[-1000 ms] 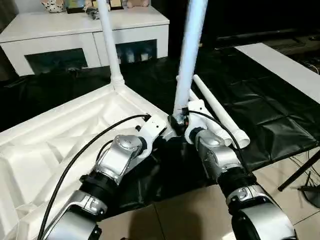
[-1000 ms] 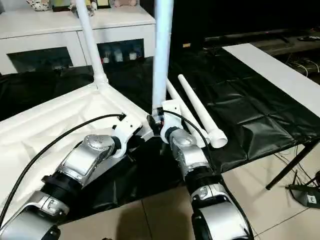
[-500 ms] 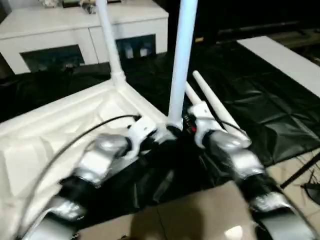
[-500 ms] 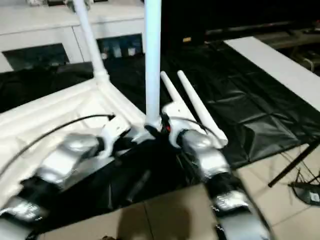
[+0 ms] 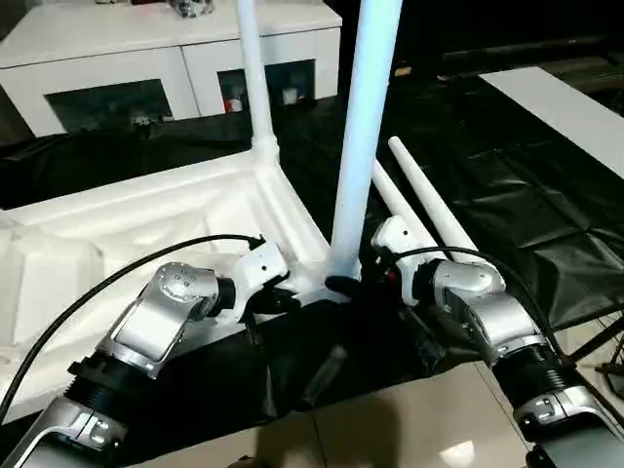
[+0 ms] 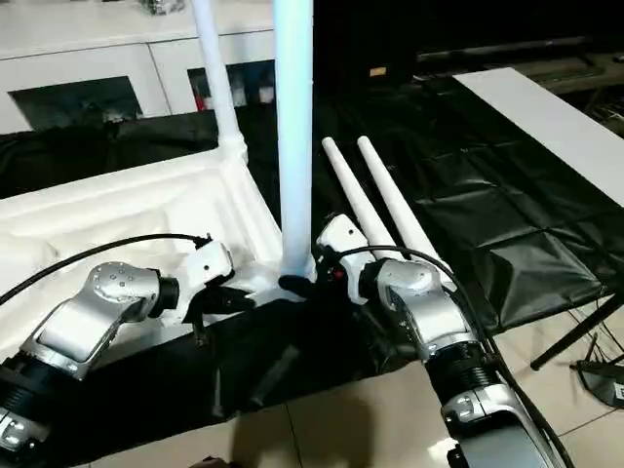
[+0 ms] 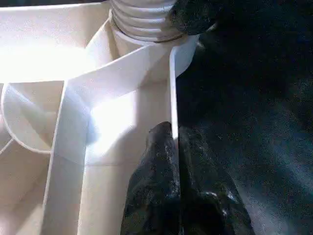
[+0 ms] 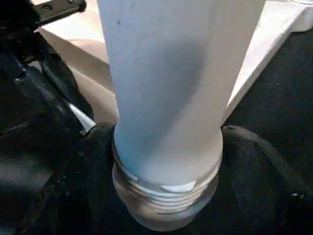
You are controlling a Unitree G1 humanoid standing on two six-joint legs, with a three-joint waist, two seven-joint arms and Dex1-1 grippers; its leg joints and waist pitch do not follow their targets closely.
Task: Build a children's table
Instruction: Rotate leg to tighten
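You're screwing in the second leg (image 5: 363, 146) at the upturned table top's (image 5: 117, 234) near corner. Right hand (image 8: 166, 161) clamps its threaded base, left hand (image 7: 175, 161) pinches the rim. Next: twist until threads seat.

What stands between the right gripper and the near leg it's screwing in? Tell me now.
Nothing visible. The right gripper already has a black finger on each side of the near leg, just above its exposed threads, at the upturned tabletop's corner. The left gripper pinches the tabletop's rim.
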